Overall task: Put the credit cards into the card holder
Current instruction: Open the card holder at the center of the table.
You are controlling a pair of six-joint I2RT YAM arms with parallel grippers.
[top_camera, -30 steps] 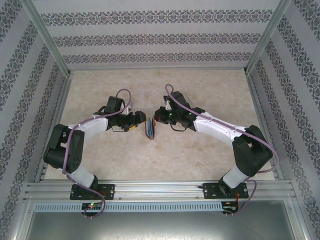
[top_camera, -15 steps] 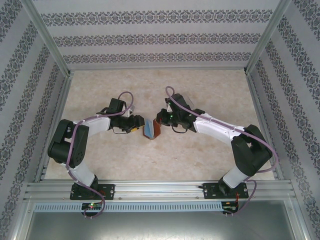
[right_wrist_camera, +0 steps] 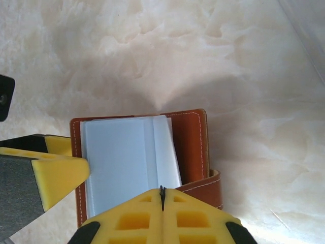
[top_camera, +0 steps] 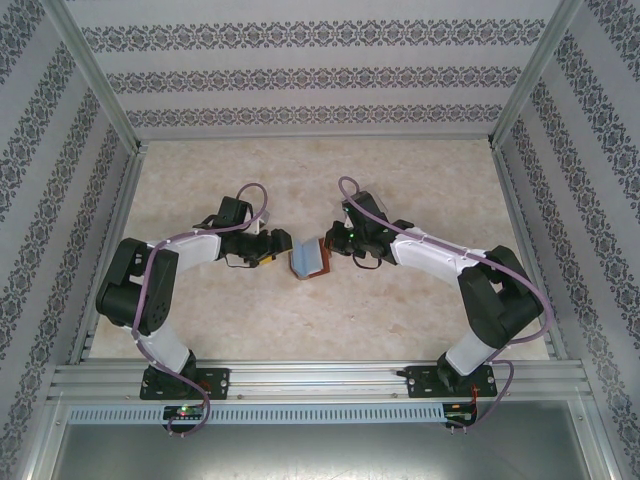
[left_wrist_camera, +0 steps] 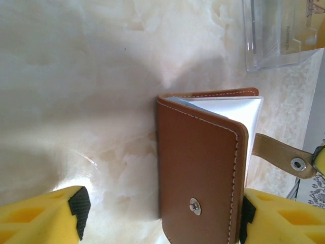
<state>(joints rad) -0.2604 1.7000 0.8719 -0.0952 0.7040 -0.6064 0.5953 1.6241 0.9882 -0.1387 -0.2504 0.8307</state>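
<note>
Opened wider than a second ago, your card holder (top_camera: pixel 307 259) is sitting mid-table with bare tabletop (top_camera: pixel 400 180) all round, your left gripper (left_wrist_camera: pixel 162 213) spreading around its cover, your right gripper (right_wrist_camera: pixel 161 199) pinching its strap.

Top external view: even, diffuse light from overhead, no hard shadows, just faint soft ones on the table (top_camera: pixel 400 300) under the arms (top_camera: pixel 200 250). Low resolution, fine detail mushy, frame rails (top_camera: pixel 95 70) splay outward toward the edges. Left wrist view: bright, table washed out near the top, soft grey shadow left of the card holder (left_wrist_camera: pixel 198 173). Stitching (left_wrist_camera: pixel 236 168) sharp, small glint on the stud (left_wrist_camera: pixel 194 206), white glare streaks on the clear plastic box (left_wrist_camera: pixel 269 35). Left gripper (left_wrist_camera: pixel 161 217) fingers (left_wrist_camera: pixel 35 218) soft, out of focus. Right wrist view: wedge-shaped soft shadow above the card holder, its pale inside nearly blown out, right gripper (right_wrist_camera: pixel 124 178) fingers (right_wrist_camera: pixel 167 218) close and blurred.
</note>
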